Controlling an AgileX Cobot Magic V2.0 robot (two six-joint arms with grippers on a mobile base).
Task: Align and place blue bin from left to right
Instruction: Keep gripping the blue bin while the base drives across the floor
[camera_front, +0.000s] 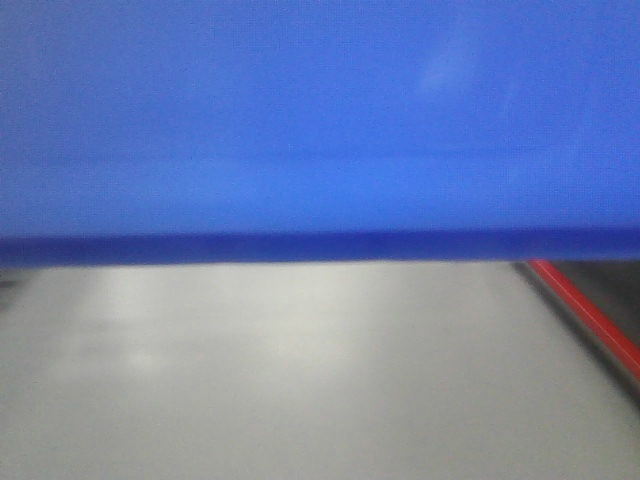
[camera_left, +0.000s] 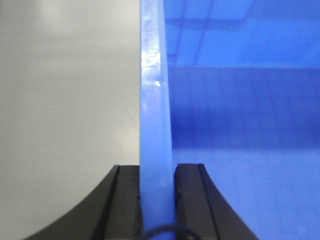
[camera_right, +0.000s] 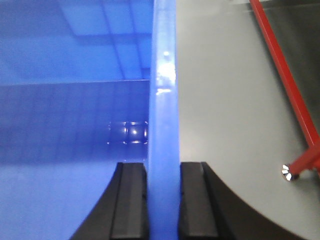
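Pinched between left gripper and right gripper: bright blue plastic bin, seemingly mid-carry.
Next, probably: lowering level, aligned rightward.

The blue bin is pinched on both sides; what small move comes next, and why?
Probably a short, level shift toward the robot's right, both grips kept shut. The left gripper and right gripper each clamp a wall of the blue bin, and the grey surface beside it looks free up to the red bar.

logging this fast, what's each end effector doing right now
left end effector: closed on the blue bin wall
right end effector: closed on the blue bin wall
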